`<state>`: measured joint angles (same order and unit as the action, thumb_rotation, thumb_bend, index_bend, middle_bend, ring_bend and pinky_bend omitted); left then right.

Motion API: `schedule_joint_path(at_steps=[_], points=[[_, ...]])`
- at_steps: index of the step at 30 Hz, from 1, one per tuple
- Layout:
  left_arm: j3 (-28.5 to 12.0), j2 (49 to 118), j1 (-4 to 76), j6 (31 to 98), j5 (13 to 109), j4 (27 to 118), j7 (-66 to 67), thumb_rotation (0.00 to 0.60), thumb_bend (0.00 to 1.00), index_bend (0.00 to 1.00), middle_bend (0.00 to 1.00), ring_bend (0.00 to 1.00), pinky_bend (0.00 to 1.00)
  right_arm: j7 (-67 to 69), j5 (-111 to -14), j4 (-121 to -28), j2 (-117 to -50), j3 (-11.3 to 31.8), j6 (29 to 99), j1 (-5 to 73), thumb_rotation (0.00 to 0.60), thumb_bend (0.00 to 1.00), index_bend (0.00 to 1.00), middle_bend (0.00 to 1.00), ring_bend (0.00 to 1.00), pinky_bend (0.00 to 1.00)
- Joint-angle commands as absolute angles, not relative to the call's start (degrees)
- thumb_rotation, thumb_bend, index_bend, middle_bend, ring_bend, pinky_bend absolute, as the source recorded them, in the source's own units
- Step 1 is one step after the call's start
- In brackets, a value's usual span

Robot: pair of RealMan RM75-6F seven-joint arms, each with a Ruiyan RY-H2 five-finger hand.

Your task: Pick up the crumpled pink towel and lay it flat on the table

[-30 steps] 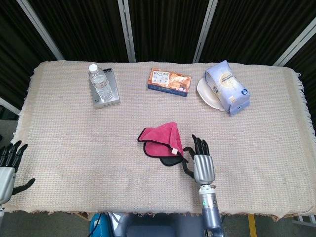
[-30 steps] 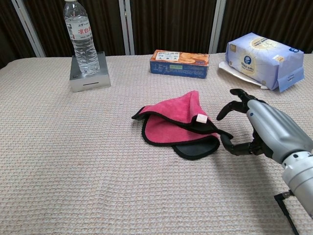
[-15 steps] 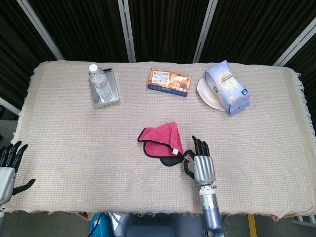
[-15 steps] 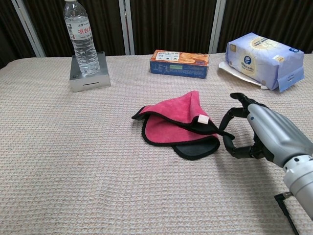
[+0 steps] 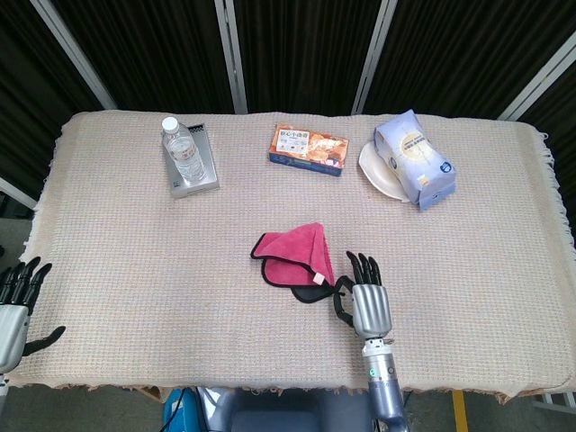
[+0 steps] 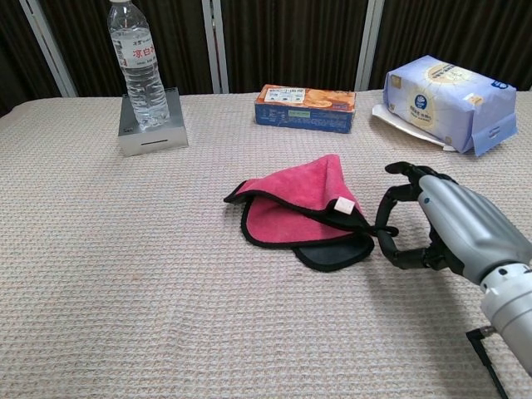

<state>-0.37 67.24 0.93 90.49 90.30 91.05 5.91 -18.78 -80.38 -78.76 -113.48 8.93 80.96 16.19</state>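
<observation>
The crumpled pink towel (image 5: 295, 256) (image 6: 298, 204) lies folded over on itself near the table's middle, with a black underside showing at its near corner and a small white tag on top. My right hand (image 5: 367, 297) (image 6: 449, 226) hovers just right of the towel's near corner, fingers half closed, with the black edge caught between them and the thumb. My left hand (image 5: 16, 297) is off the table's left front edge, fingers apart and empty.
A water bottle (image 5: 184, 151) stands on a grey metal box (image 5: 194, 175) at the back left. An orange snack box (image 5: 309, 148) lies at the back centre. A blue tissue pack (image 5: 416, 160) rests on a white plate (image 5: 376, 173) at the back right.
My right hand has shifted slightly left toward the towel's near corner, its fingers curling a little more. The towel and my left hand have not moved.
</observation>
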Motion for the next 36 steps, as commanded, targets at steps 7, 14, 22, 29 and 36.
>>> schedule_joint_path(at_steps=[7, 14, 22, 29, 36], points=[[-0.39, 67.02, 0.84, 90.79, 90.46, 91.33, 5.66, 0.600, 0.09, 0.00, 0.00, 0.00, 0.00, -18.73, -81.17, -79.57, -113.22, 8.72, 81.61, 16.19, 0.600, 0.48, 0.58, 0.12, 0.00, 0.00], [-0.41, 67.01, 0.85, 90.64, 90.28, 91.28, 5.76, 0.600, 0.09, 0.00, 0.00, 0.00, 0.00, -20.14, -82.49, -82.06, -112.29, 10.26, 82.09, 17.44, 0.600, 0.48, 0.58, 0.12, 0.00, 0.00], [-0.56, 67.34, 1.17, 89.65, 89.53, 91.35, 5.99, 0.600, 0.09, 0.00, 0.00, 0.00, 0.00, -26.10, -83.73, -88.50, -109.66, 15.20, 81.38, 21.01, 0.600, 0.48, 0.58, 0.12, 0.00, 0.00], [-1.00, 67.86, 1.91, 88.16, 88.47, 91.48, 6.76, 0.600, 0.09, 0.00, 0.00, 0.00, 0.00, -32.91, -82.35, -93.36, -108.20, 20.80, 78.74, 25.27, 0.600, 0.48, 0.58, 0.12, 0.00, 0.00], [-1.57, 68.67, 2.87, 86.04, 86.74, 91.17, 7.21, 0.600, 0.09, 0.00, 0.00, 0.00, 0.00, -38.21, -78.67, -94.08, -108.26, 26.82, 76.19, 29.93, 0.600, 0.48, 0.58, 0.12, 0.00, 0.00]])
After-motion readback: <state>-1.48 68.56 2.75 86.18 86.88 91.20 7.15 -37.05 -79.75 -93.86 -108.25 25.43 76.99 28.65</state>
